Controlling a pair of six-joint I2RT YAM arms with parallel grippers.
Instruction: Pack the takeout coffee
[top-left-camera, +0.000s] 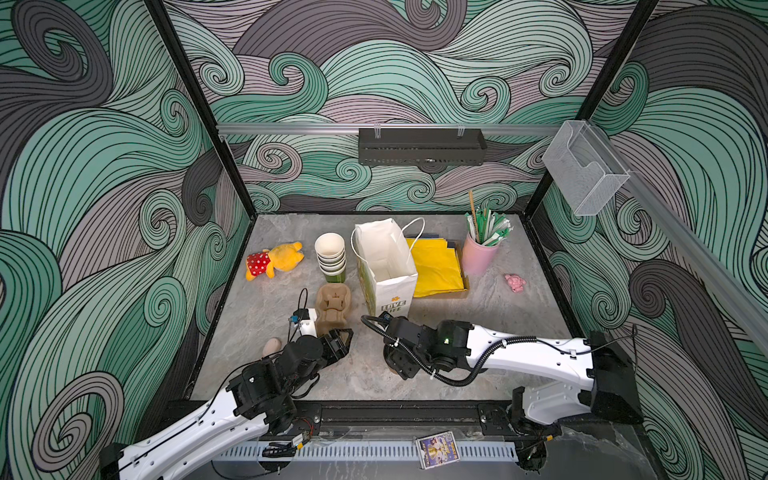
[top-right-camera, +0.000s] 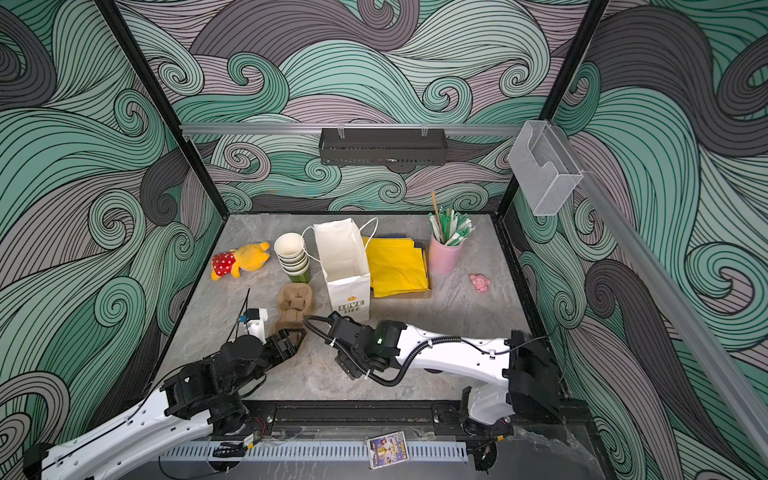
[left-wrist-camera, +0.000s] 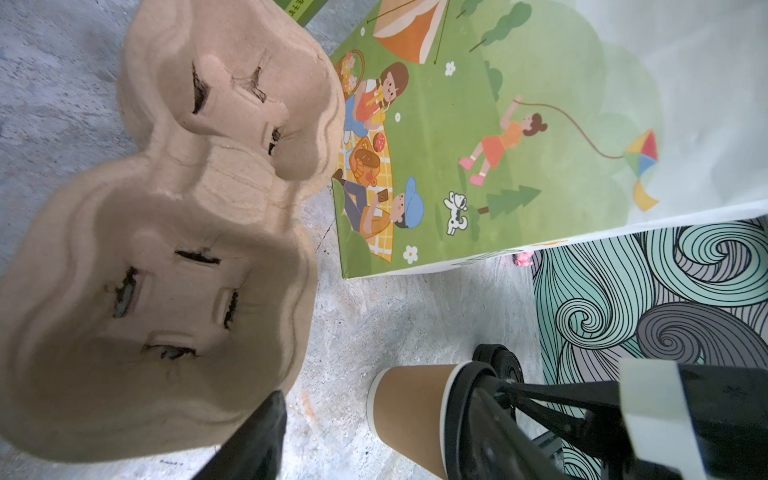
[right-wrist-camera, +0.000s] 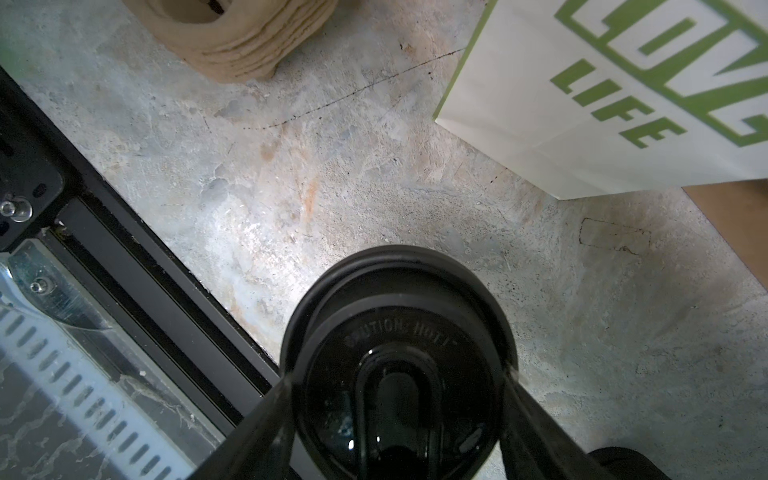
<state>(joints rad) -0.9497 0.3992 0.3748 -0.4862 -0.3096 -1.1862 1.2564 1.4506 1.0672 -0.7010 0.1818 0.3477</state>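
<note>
The cup carrier (left-wrist-camera: 166, 257) is moulded paper pulp, matt, rough and fibrous. The bag (left-wrist-camera: 519, 137) is smooth matt paper, printed on more than 1 side. The coffee cup (left-wrist-camera: 409, 419) has a matt tan paper wall and a glossy black plastic lid (right-wrist-camera: 395, 345). The desk (right-wrist-camera: 332, 174) looks like mottled grey stone, matt and pitted. The toy (top-left-camera: 282, 255) is plush cloth.

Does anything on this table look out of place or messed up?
Two toys look out of place among the coffee supplies: a yellow plush lies on its side beside the cup stack, and a small pink figure sits loose near the pink straw holder. Nothing looks spilled.
</note>
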